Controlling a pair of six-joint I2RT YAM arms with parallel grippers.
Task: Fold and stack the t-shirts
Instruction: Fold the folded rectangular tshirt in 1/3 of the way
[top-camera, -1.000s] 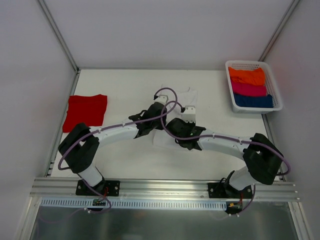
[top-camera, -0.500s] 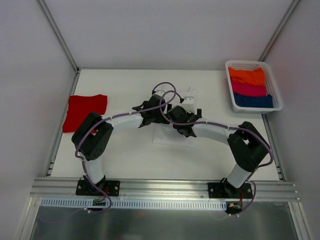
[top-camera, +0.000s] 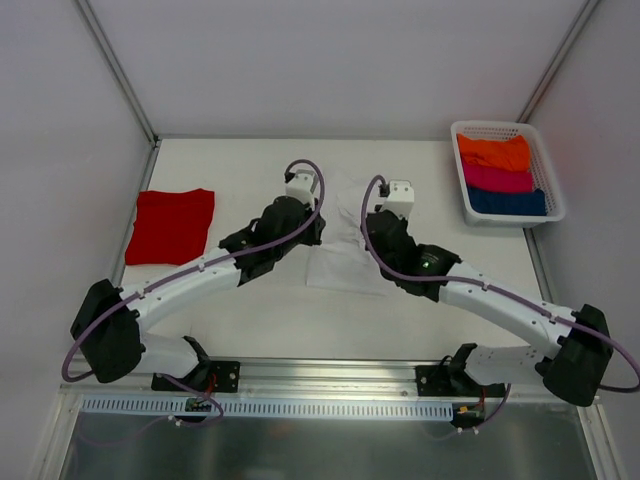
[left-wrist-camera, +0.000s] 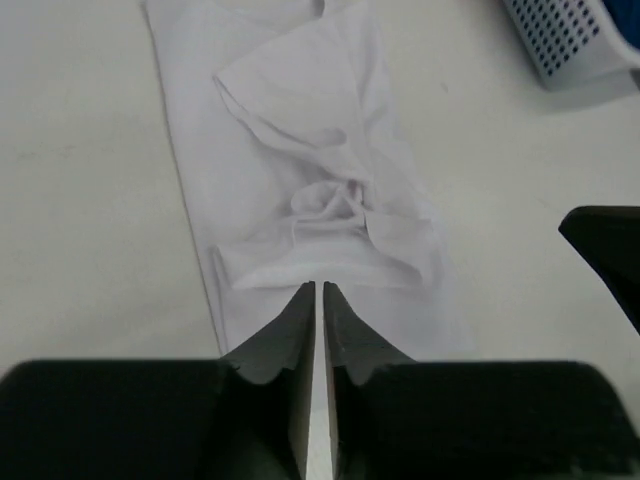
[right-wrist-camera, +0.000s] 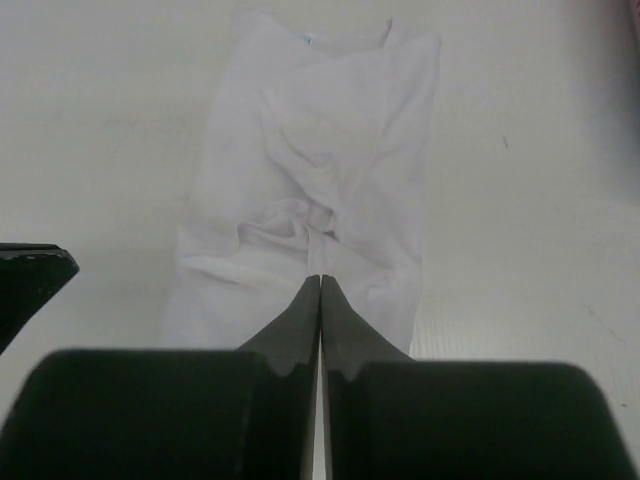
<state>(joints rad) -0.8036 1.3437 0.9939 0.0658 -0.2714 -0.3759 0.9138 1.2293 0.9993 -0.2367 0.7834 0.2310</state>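
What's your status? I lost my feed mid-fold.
Left claw and right claw shut over white t-shirt, hold unclear. White t-shirt folded narrow, bunched in the middle. Red t-shirt folded, far left. Nothing in the way.

A white bench (top-camera: 230, 165) fills the middle of the top view, matte and evenly lit, with only soft shadows. Plain pale walls close it in: the far wall (top-camera: 330, 60), the left wall (top-camera: 50, 150) and the right wall (top-camera: 600, 150). Aluminium posts (top-camera: 116, 65) rise from both far corners. An aluminium rail (top-camera: 330, 375) runs along the near edge, with a perforated strip (top-camera: 330, 407) and a grey metal sheet (top-camera: 320, 450) nearer still.
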